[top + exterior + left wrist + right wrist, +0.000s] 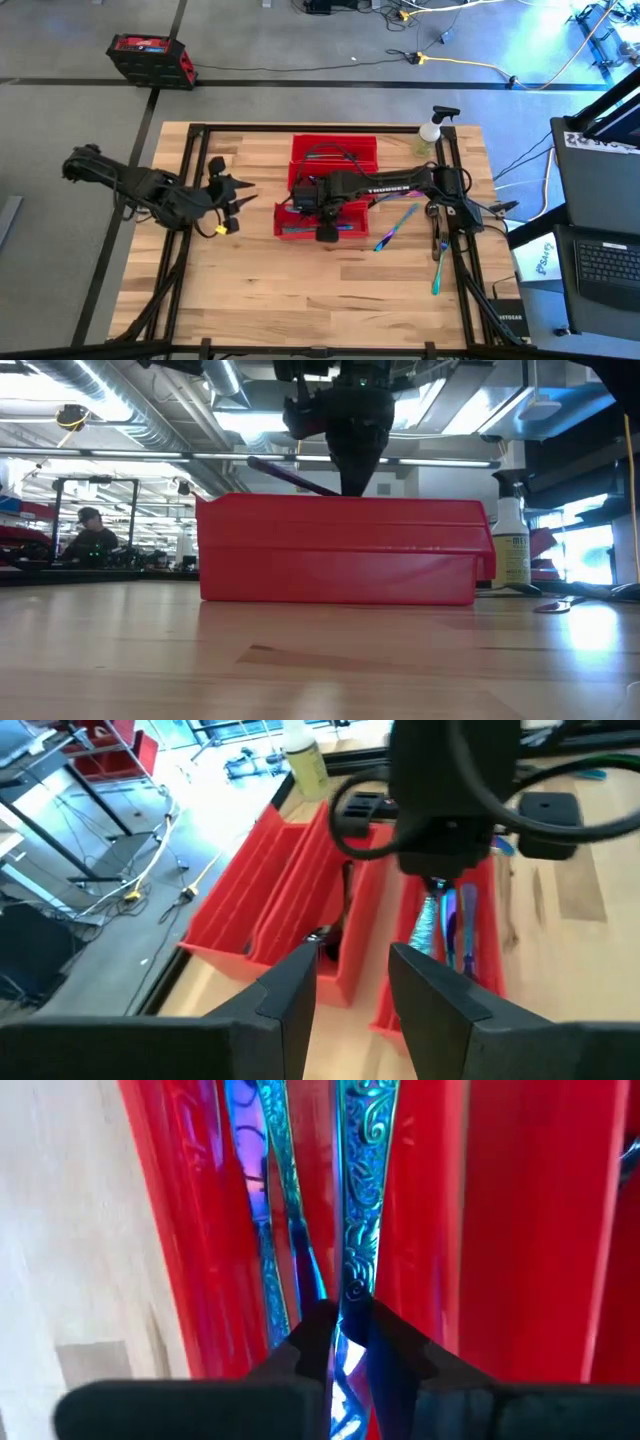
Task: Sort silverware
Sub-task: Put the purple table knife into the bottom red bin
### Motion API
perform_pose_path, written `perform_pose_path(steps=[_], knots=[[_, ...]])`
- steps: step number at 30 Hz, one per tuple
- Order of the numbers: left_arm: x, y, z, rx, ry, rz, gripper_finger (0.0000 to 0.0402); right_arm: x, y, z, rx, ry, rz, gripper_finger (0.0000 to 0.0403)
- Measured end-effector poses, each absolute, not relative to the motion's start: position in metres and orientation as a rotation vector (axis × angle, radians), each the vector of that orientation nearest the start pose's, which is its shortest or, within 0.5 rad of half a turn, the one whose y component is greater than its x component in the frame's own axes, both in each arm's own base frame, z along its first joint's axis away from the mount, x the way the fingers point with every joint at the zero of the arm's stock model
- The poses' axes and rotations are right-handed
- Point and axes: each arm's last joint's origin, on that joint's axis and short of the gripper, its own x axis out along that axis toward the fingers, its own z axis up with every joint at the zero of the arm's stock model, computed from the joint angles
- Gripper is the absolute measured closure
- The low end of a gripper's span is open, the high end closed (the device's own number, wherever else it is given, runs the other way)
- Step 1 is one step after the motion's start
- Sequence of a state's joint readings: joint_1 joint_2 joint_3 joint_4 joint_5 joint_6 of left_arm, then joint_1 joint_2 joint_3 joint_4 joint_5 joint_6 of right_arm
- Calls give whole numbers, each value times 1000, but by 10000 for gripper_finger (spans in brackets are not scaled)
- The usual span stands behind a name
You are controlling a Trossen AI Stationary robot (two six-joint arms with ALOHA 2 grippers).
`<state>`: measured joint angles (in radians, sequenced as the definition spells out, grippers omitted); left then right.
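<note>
So the right arm's fingers (343, 1342) are pinched tight on the handle of an iridescent teal utensil (358, 1210), and that piece hangs right over the front red bin (200, 1230), just past the fingertips. Can't really tell if it's a fork or a spoon from here, the business end is hidden. Two more blue pieces (268, 1200) already lie in the bin, just beside the held one.

Biggest risk imo: the grip is partway along a slim, slick handle, so it could swivel between the fingers and land crosswise on the rim, or drop into the wrong bin. If the fingers go lower they could also nudge the bin wall and shove the whole bin (300, 228) across the desk (300, 290).

Further out, well apart from those fingers, a couple of loose pieces (395, 228) wait on the desk near the right arm's base, easy to knock.

The left arm's fingers (355, 990) are spread a bit, holding nothing, parked off to the side facing the bins. Spray bottle (430, 135) sits behind it all.
</note>
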<state>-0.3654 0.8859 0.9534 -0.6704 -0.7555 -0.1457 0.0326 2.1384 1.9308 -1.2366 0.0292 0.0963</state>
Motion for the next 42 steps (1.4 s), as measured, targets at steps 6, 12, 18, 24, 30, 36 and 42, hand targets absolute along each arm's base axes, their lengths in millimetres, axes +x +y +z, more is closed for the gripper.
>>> perform_pose_path(steps=[6,12,18,24,30,36,42], knots=[[159,-38,340,126,441,374,288,426,15,238,67,1440,-32,337],[161,-40,341,99,437,306,288,426,15,239,61,1439,-31,308],[167,-43,344,64,404,258,288,417,14,257,21,1419,-4,304],[192,-56,346,107,325,167,288,391,12,301,-13,1357,-53,304],[243,-81,328,241,264,119,288,354,12,335,-14,1394,-126,304],[289,-99,294,265,245,119,288,326,27,334,-25,1398,-92,304],[319,-112,263,209,218,93,288,279,45,317,-8,1274,-31,304]])
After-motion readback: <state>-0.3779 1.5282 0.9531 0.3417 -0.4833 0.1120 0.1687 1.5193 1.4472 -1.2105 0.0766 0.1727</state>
